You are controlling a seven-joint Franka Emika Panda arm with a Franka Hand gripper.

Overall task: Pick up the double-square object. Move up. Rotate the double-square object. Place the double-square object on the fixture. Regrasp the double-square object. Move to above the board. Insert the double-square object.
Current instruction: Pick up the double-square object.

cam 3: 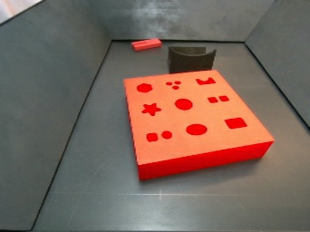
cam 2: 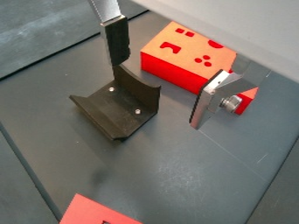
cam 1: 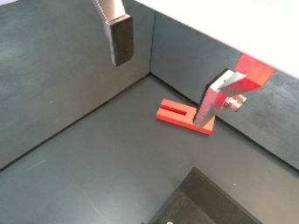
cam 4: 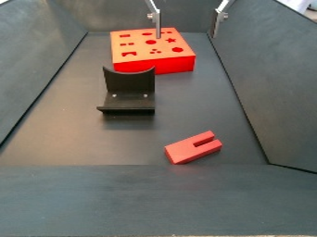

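Gripper (cam 4: 187, 17) is sitting high up over the near end of the bin, at about 12 o'clock in a side view, roughly above the floor between the fixture and the double-square object. You only see the two finger ends poking in there. Jaws are spread wide and there's nothing between them. Both wrist views back that up: one finger (cam 1: 121, 39) with its dark pad, the other a silver plate, big gap between, gripper (cam 1: 163, 92) empty and well clear of the floor.

The double-square object (cam 4: 195, 147) is lying flat on the dark floor, on its own, not touching anything. From the fixture (cam 4: 126, 93) it's at roughly 4 o'clock in that side view, nearer the camera and close to the right-hand wall. It looks like a small red block with a notch cut into one end. In a wrist view you can see that notch better on the double-square object (cam 1: 187, 114), which sits close to where the floor meets the wall.

The fixture stands between the piece and the board, apart from both. From the other side camera the order flips: the board (cam 3: 194, 118) is up front, the fixture (cam 3: 190, 56) is at 12 o'clock from it, and the double-square object (cam 3: 147, 43) is at about 11 o'clock, right by the back wall.

In a wrist view the fixture (cam 2: 117, 109) shows its curved dark seat, with the board (cam 2: 187, 57) just behind it.
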